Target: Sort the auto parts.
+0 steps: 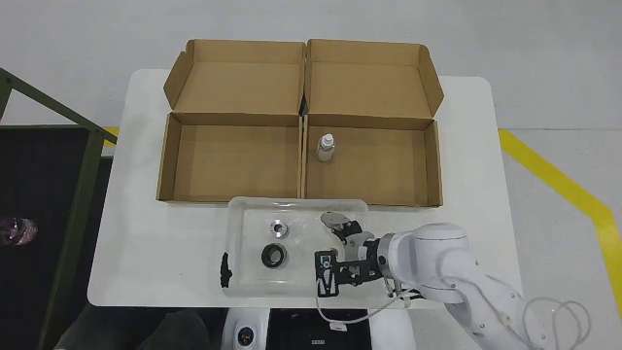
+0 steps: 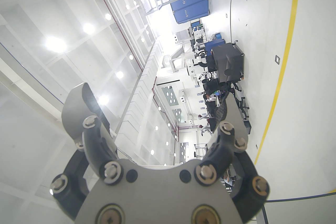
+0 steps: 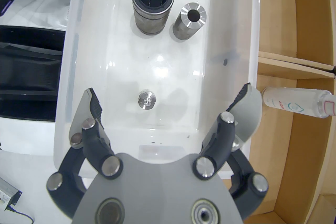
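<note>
A clear plastic bin (image 1: 296, 204) at the table's front holds a large dark linear bearing (image 3: 152, 8), a smaller steel cylinder (image 3: 189, 21) beside it, and a small round metal part (image 3: 147, 99). The bearing (image 1: 276, 255) and the cylinder (image 1: 279, 228) stand upright in the bin's left half. My right gripper (image 3: 170, 101) hangs open over the bin's right half (image 1: 332, 246), with the small part below and between its fingers, untouched. A clear bottle (image 1: 328, 146) stands in the right cardboard box (image 1: 428, 165). My left gripper (image 2: 153, 104) is open and holds nothing, facing out across the room.
Two open cardboard boxes stand side by side behind the bin; the left box (image 1: 170, 165) holds nothing. A small black item (image 1: 225, 270) sits at the bin's front left corner. A dark frame (image 1: 58, 204) stands left of the table.
</note>
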You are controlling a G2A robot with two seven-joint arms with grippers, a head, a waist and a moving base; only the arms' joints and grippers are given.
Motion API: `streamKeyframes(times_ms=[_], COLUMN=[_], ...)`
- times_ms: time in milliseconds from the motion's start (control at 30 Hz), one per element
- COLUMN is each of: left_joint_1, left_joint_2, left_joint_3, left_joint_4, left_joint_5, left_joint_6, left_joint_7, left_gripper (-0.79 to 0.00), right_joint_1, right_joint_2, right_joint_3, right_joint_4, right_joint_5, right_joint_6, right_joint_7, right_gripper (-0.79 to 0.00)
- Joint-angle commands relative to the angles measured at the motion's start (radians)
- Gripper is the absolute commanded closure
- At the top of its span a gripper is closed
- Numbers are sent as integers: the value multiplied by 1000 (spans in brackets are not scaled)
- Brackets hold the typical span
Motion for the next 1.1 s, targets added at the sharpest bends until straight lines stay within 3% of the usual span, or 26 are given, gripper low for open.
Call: streamKeyframes(times_ms=[0, 533, 667, 1000, 1067], left_joint_1=[0, 0, 0, 0, 0], left_joint_2=[0, 0, 0, 0, 0], left_joint_3=[0, 0, 0, 0, 0], left_joint_4=[0, 0, 0, 0, 0], left_joint_5=[0, 0, 0, 0, 0], left_joint_6=[0, 0, 0, 0, 0], left_joint_7=[0, 0, 0, 0, 0], left_gripper=[-785, -785, -785, -785, -785], right_joint_1=[8, 110, 134, 184, 195], right_joint_2=[-2, -10, -6, 8, 11], right_joint_3=[-19, -166, -194, -265, -284], right_joint_4=[3, 58, 69, 86, 94], right_joint_5=[-7, -29, -26, -3, 3], right_joint_6=[10, 85, 102, 142, 151], right_joint_7=[31, 163, 180, 220, 228], right_gripper=[-785, -785, -751, -471, -385])
